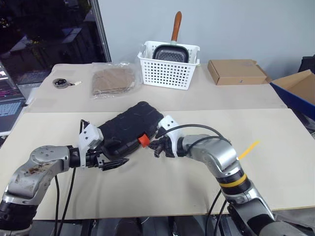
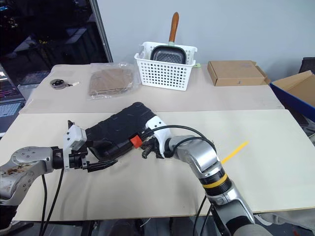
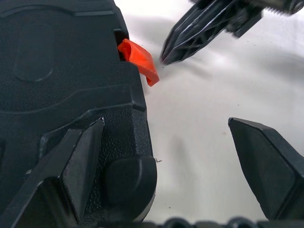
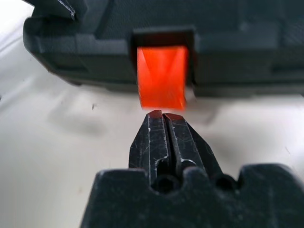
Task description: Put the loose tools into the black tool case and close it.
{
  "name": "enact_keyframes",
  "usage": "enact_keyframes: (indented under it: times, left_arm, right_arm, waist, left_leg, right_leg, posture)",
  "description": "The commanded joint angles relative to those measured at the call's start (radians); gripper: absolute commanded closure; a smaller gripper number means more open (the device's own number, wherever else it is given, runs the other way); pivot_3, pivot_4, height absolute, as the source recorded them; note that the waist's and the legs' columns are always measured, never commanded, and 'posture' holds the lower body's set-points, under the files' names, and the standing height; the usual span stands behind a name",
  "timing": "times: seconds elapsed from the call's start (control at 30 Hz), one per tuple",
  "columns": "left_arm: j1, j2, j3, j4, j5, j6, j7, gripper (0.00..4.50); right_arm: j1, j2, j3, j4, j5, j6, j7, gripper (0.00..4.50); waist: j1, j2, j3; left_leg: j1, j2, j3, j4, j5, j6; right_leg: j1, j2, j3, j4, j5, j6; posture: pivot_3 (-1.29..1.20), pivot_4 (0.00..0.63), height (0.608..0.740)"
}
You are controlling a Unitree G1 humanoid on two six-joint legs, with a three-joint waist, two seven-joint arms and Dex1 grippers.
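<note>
Both halves of the stiff black tool case (image 1: 125, 128) look shut; right gripper (image 4: 163, 114), fingers together, is near its orange latch (image 4: 161, 76); left gripper (image 1: 114, 162) spread beside its corner.

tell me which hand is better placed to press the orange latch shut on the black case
Right. The right hand, fingers shut, points straight at the small orange latch of the flat black plastic tool case, just short of it. The left hand is open, astride the case's corner beside the latch, seemingly steadying it.
</note>
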State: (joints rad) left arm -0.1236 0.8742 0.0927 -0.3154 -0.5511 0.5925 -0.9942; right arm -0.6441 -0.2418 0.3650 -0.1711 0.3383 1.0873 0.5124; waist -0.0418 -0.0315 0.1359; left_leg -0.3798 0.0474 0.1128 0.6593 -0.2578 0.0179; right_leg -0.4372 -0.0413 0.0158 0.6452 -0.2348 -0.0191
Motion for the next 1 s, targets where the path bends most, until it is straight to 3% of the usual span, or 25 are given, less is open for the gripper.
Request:
enact_keyframes:
  times: [0.03, 0.3, 1.0]
  left_arm:
    - [0.003, -0.001, -0.022, 0.022, 0.022, 0.017, 0.007, 0.0]
    - [-0.001, -0.013, -0.026, 0.043, 0.034, 0.006, 0.006, 0.0]
    - [0.026, -0.026, -0.033, 0.056, 0.046, -0.013, 0.009, 0.0]
  right_arm:
    - [-0.055, 0.055, 0.013, 0.089, -0.034, -0.085, -0.005, 4.48]
    - [-0.102, 0.132, -0.002, 0.238, -0.09, -0.218, 0.009, 4.48]
    - [-0.069, 0.076, -0.038, 0.078, -0.052, -0.167, 0.085, 4.48]
  waist:
    - [-0.001, 0.0, 0.0]
    - [-0.004, 0.0, 0.0]
    - [-0.005, 0.0, 0.0]
  left_leg:
    - [0.0, 0.0, 0.0, 0.0, 0.0, 0.0]
    - [0.001, 0.0, 0.0, 0.0, 0.0, -0.001]
    - [0.003, 0.001, 0.0, 0.0, 0.001, -0.001]
  right_leg:
    - [0.0, 0.0, 0.0, 0.0, 0.0, 0.0]
    - [0.0, 0.001, 0.0, 0.001, 0.0, -0.001]
    - [0.0, 0.001, 0.0, 0.002, 0.001, -0.001]
  posture:
    - [0.0, 0.15, 0.74]
    - [0.0, 0.15, 0.74]
    - [0.0, 0.15, 0.74]
